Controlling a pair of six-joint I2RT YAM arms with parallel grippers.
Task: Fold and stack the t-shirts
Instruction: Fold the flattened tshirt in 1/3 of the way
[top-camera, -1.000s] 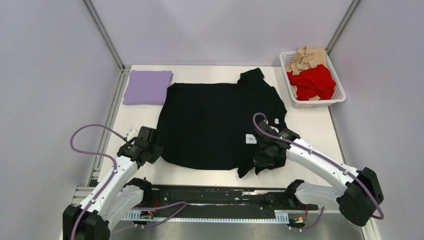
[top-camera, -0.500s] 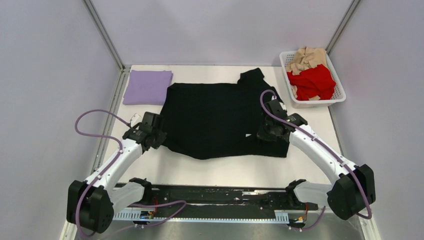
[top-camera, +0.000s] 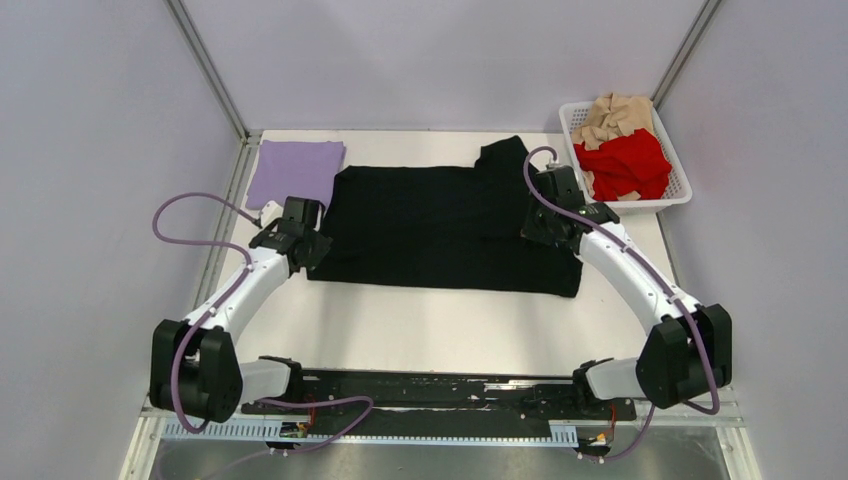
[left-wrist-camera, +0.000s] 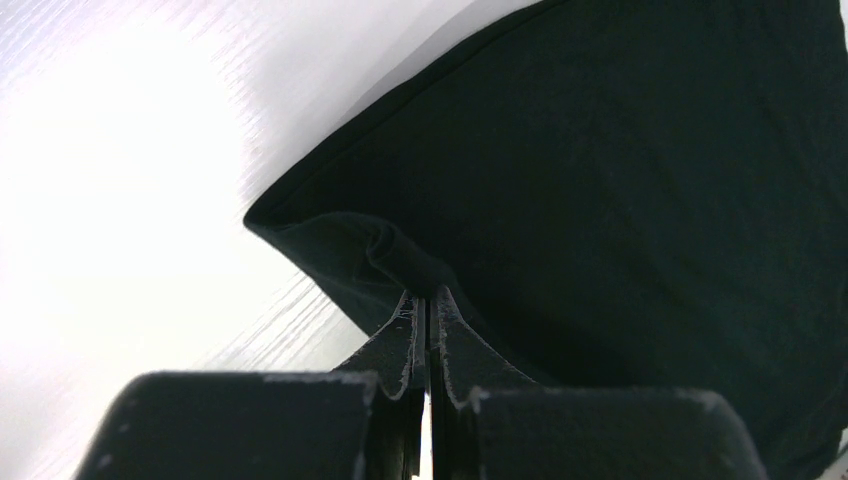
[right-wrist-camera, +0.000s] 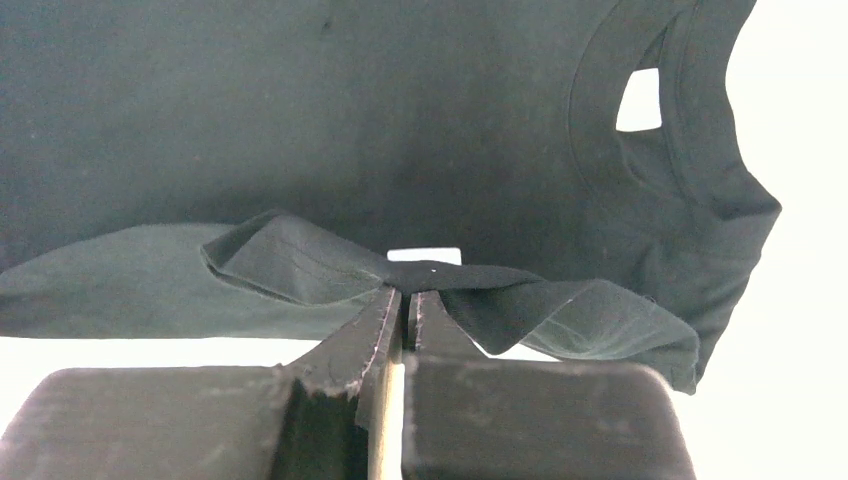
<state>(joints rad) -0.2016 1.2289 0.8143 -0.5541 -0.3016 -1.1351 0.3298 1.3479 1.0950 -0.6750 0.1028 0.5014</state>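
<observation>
The large black t-shirt (top-camera: 440, 225) lies across the middle of the table, its near third folded back over its middle. My left gripper (top-camera: 312, 243) is shut on the black cloth at the shirt's left edge; the pinched fold shows in the left wrist view (left-wrist-camera: 425, 292). My right gripper (top-camera: 540, 232) is shut on the black cloth at the right side; the right wrist view (right-wrist-camera: 405, 290) shows the pinched hem and the small white tag (right-wrist-camera: 425, 256). The folded lavender t-shirt (top-camera: 295, 172) lies at the back left. The red t-shirt (top-camera: 622, 162) and the tan t-shirt (top-camera: 612, 115) lie crumpled in a basket.
A white slotted basket (top-camera: 585, 192) stands at the back right, close to my right arm. Metal frame posts and grey walls close in the table at the back and sides. A black rail (top-camera: 440, 395) runs along the near edge between the arm bases.
Both grippers have carried the black shirt's near hem away from me, folding the near third over the middle. The white tag no longer shows from above.
</observation>
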